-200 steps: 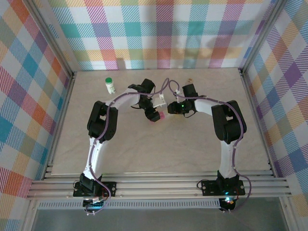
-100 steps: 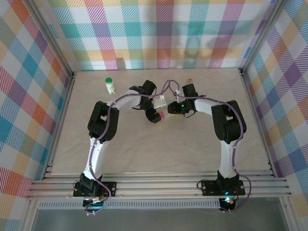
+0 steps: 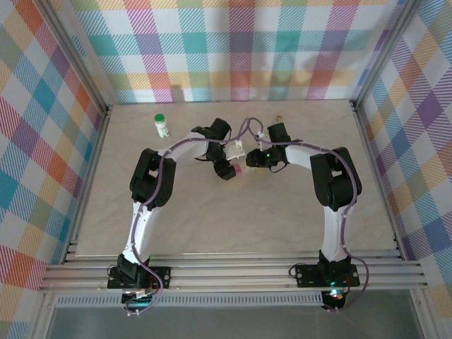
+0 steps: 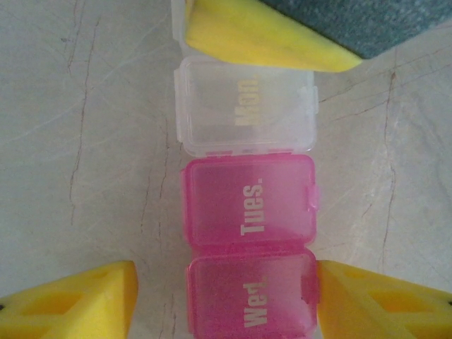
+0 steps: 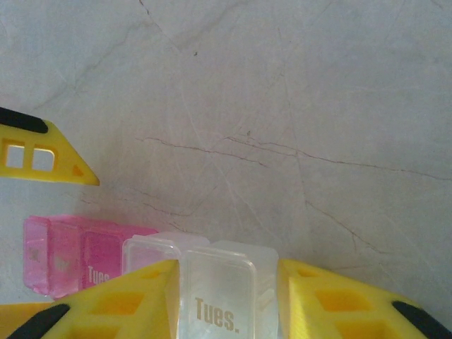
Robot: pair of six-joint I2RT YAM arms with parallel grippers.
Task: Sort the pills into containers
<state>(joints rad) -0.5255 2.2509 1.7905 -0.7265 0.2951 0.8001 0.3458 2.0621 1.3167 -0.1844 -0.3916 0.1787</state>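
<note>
Left wrist view, looking straight down: the pill box (image 4: 247, 212) lies flat on the pale table (image 4: 85, 141), its lids in a row reading "Mon.", "Tues." and "Wed." The "Mon." compartment is clear and the other two are pink, all with their lids down. The left gripper (image 4: 226, 277) stands spread around the "Wed." end. One yellow finger sits right against the lid's tab, the other is apart from the box with bare table between, so nothing is pinched. At the top of this view a yellow finger (image 4: 261, 35) of the other arm covers the far end of the box.

Right wrist view: the right gripper (image 5: 227, 272) is pressed against both sides of a clear compartment marked "Tues." – it pinches the clear end of the box. The pink part runs off to one side.

From the top camera the two arms meet at the middle of the table, over the box. A white bottle with a green cap (image 3: 162, 125) stands upright, well apart, near the back left. A tiny orange-brown thing (image 3: 280, 118) sits by the back wall – too small to see more.
</note>
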